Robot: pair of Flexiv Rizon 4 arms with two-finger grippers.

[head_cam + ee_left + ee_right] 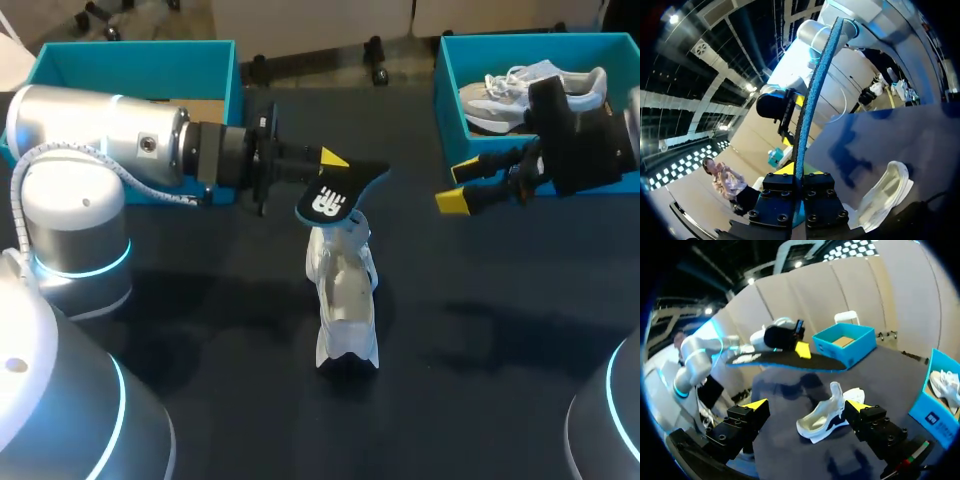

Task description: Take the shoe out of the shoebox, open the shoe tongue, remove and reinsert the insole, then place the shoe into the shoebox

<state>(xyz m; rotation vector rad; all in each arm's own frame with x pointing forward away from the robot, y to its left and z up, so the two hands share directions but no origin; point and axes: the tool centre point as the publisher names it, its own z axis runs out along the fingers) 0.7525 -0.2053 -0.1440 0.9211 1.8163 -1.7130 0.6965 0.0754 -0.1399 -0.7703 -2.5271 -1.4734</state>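
Note:
A white shoe (343,300) lies on the dark table, heel toward the front edge, tongue end toward the back. Above its toe end my left gripper (326,170) is shut on a black insole (330,198) with a white logo, held in the air. In the left wrist view the insole (815,95) runs edge-on out from between the closed fingers (785,187), with the shoe (885,192) below. My right gripper (458,185) hovers open to the right of the shoe, nothing in it. In the right wrist view the shoe (822,420) lies ahead of the open fingers (756,406), beneath the insole (785,360).
A teal shoebox (445,90) at the back right holds a second grey-white shoe (520,92). Another teal shoebox (130,58) stands at the back left behind my left arm. Bare dark table lies in front of the shoe.

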